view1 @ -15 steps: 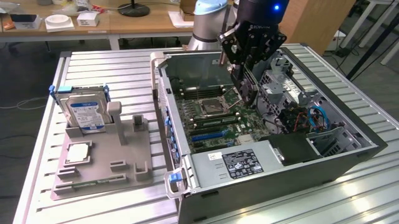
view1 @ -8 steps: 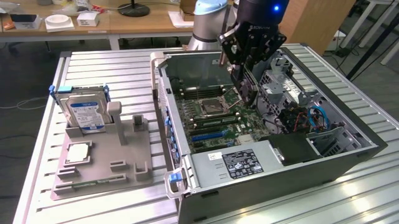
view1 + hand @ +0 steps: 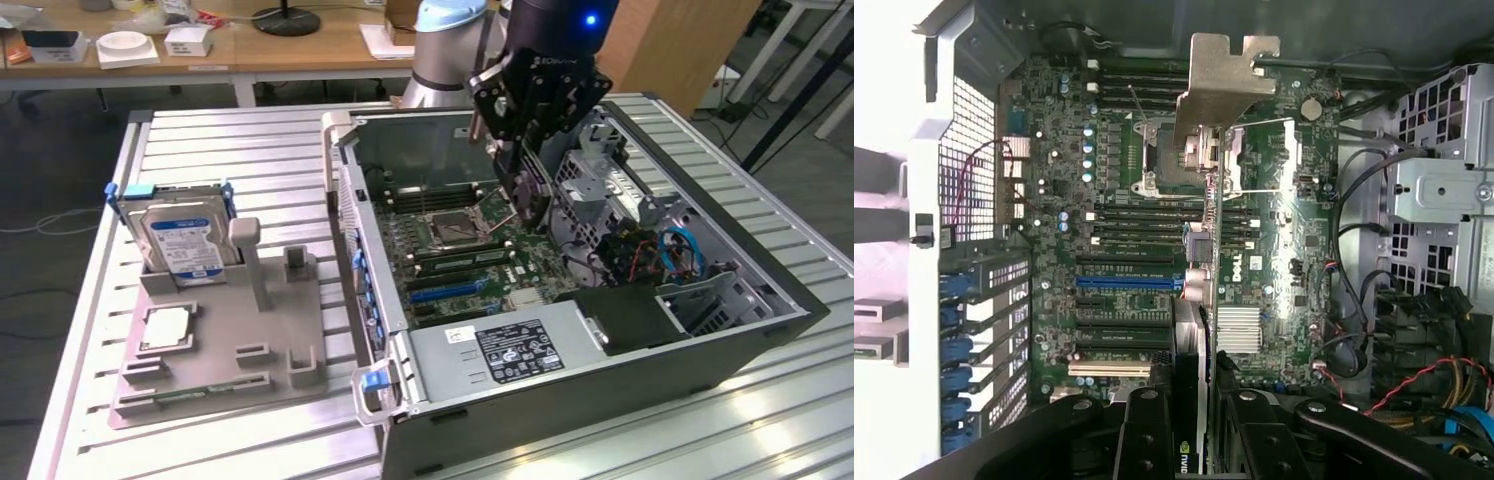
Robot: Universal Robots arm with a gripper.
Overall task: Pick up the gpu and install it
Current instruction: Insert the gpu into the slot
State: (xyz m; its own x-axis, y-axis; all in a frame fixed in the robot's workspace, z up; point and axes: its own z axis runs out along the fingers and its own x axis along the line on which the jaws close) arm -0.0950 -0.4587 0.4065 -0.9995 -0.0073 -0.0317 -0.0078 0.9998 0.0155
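The gpu (image 3: 523, 198) is a thin dark card seen edge-on, hanging over the motherboard (image 3: 447, 250) inside the open computer case (image 3: 747, 330). My gripper (image 3: 530, 150) is shut on its upper edge. In the wrist view the gpu (image 3: 1199, 290) runs away from my gripper (image 3: 1199, 415), with its silver metal bracket (image 3: 1219, 90) at the far end. Black fingers (image 3: 1144, 430) press on both sides of the card. It hovers above the board, near the blue expansion slot (image 3: 1129, 283), and is not touching it.
A grey fixture (image 3: 227, 340) on the exterior view's left holds a silver hard drive (image 3: 180, 240), a processor chip (image 3: 164, 328) and a green memory stick (image 3: 200, 390). The case holds a power supply (image 3: 521, 350), drive cages (image 3: 601, 190) and loose cables (image 3: 674, 250).
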